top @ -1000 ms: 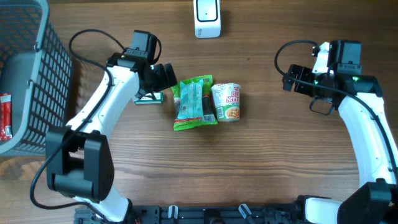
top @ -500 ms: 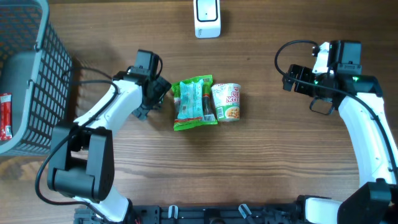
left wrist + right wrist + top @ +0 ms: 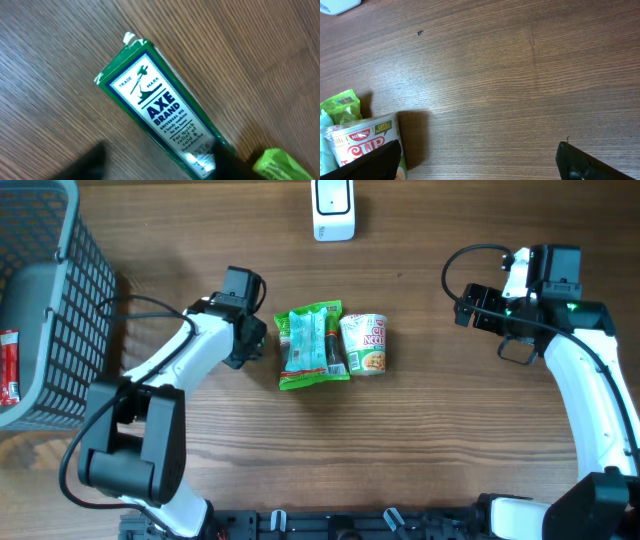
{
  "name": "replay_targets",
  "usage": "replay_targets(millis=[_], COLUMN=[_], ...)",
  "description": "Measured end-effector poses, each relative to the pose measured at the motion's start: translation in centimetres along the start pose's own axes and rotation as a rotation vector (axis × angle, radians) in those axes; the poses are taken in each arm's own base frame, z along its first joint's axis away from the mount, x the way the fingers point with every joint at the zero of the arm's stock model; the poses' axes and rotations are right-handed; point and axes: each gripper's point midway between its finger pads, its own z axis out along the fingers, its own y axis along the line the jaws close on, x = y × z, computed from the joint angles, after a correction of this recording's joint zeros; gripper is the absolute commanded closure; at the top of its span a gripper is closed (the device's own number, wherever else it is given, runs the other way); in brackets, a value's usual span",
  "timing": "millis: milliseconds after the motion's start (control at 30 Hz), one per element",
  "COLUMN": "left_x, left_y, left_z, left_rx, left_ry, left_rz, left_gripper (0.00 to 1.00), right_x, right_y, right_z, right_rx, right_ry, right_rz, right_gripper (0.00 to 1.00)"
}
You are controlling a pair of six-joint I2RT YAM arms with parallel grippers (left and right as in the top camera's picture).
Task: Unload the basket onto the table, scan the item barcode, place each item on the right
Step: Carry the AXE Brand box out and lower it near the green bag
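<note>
A green Axe Brand box (image 3: 160, 110) lies flat on the wooden table and fills the left wrist view. My left gripper (image 3: 155, 162) straddles its lower end. One dark finger (image 3: 227, 160) overlaps the box's edge, while the other finger (image 3: 82, 162) stands apart from it on bare wood, so the jaws are open. In the overhead view my left gripper (image 3: 245, 340) covers the box. A white scanner (image 3: 333, 208) sits at the table's far edge. My right gripper (image 3: 482, 313) hovers open and empty at the right, seen in its wrist view (image 3: 477, 162) over bare wood.
A green snack packet (image 3: 312, 345) and a cup of noodles (image 3: 365, 343) lie side by side just right of my left gripper. A grey wire basket (image 3: 45, 290) stands at the far left, with a red packet (image 3: 8, 365) in it.
My left gripper has moved down onto the green box, which showed beside it in the overhead view and is now covered. Its jaws have narrowed. The right arm has stayed still.
</note>
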Motion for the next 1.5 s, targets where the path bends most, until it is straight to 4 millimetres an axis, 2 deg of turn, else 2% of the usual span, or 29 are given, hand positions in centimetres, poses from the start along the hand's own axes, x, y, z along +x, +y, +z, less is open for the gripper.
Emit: replay_targets(millis=[200, 333, 400, 433, 500, 567, 633, 733, 933, 967, 1000, 1067, 1167, 1300, 1333, 1467, 1500], left_x=[-1.0, -1.2, -0.9, -0.7, -0.3, -0.1, -0.1, -0.1, -0.5, -0.4, -0.3, 0.0, 0.2, 0.0, 0.0, 0.4, 0.5], left_y=[-2.1, -2.2, -1.8, -1.5, -1.1, -0.8, -0.8, -0.9, -1.6, -1.7, -1.8, -1.7, -1.6, -1.8, -1.8, -1.3, -1.2], left_z=[-0.2, -0.2, 0.1, 0.4, 1.1, 1.5, 1.6, 1.4, 0.0, -0.2, -0.4, -0.4, -0.4, -0.3, -0.2, 1.3, 1.6], left_rx=[0.078, 0.08, 0.06, 0.047, 0.022, 0.005, 0.003, 0.009, 0.053, 0.06, 0.066, 0.064, 0.06, 0.065, 0.065, 0.033, 0.023], left_ry=[-0.059, -0.068, -0.062, -0.057, -0.044, -0.037, -0.036, -0.039, -0.047, -0.044, -0.036, -0.021, -0.012, -0.023, -0.023, -0.006, -0.001], left_rz=[0.013, 0.017, 0.022, 0.027, 0.035, 0.043, 0.053, 0.052, 0.086, 0.096, 0.111, 0.139, 0.165, 0.168, 0.168, 0.169, 0.172], left_gripper=[0.22, 0.09, 0.08, 0.12, 0.3, 0.43, 0.51, 0.55, 0.5, 0.45, 0.31, 0.26, 0.0, 0.0, 0.01, 0.43, 0.47], right_x=[0.0, 0.0, 0.0, 0.0, 0.0, 0.0, 0.0, 0.0, 0.0, 0.0, 0.0, 0.0, 0.0, 0.0, 0.0, 0.0, 0.0], right_y=[0.0, 0.0, 0.0, 0.0, 0.0, 0.0, 0.0, 0.0, 0.0, 0.0, 0.0, 0.0, 0.0, 0.0, 0.0, 0.0, 0.0], right_z=[0.0, 0.0, 0.0, 0.0, 0.0, 0.0, 0.0, 0.0, 0.0, 0.0, 0.0, 0.0, 0.0, 0.0, 0.0, 0.0, 0.0], right_rx=[0.0, 0.0, 0.0, 0.0, 0.0, 0.0, 0.0, 0.0, 0.0, 0.0, 0.0, 0.0, 0.0, 0.0, 0.0, 0.0, 0.0], right_ry=[0.0, 0.0, 0.0, 0.0, 0.0, 0.0, 0.0, 0.0, 0.0, 0.0, 0.0, 0.0, 0.0, 0.0, 0.0, 0.0, 0.0], right_rz=[0.0, 0.0, 0.0, 0.0, 0.0, 0.0, 0.0, 0.0, 0.0, 0.0, 0.0, 0.0, 0.0, 0.0, 0.0, 0.0, 0.0], right_gripper=[0.0, 0.0, 0.0, 0.0, 0.0, 0.0, 0.0, 0.0, 0.0, 0.0, 0.0, 0.0, 0.0, 0.0, 0.0, 0.0, 0.0])
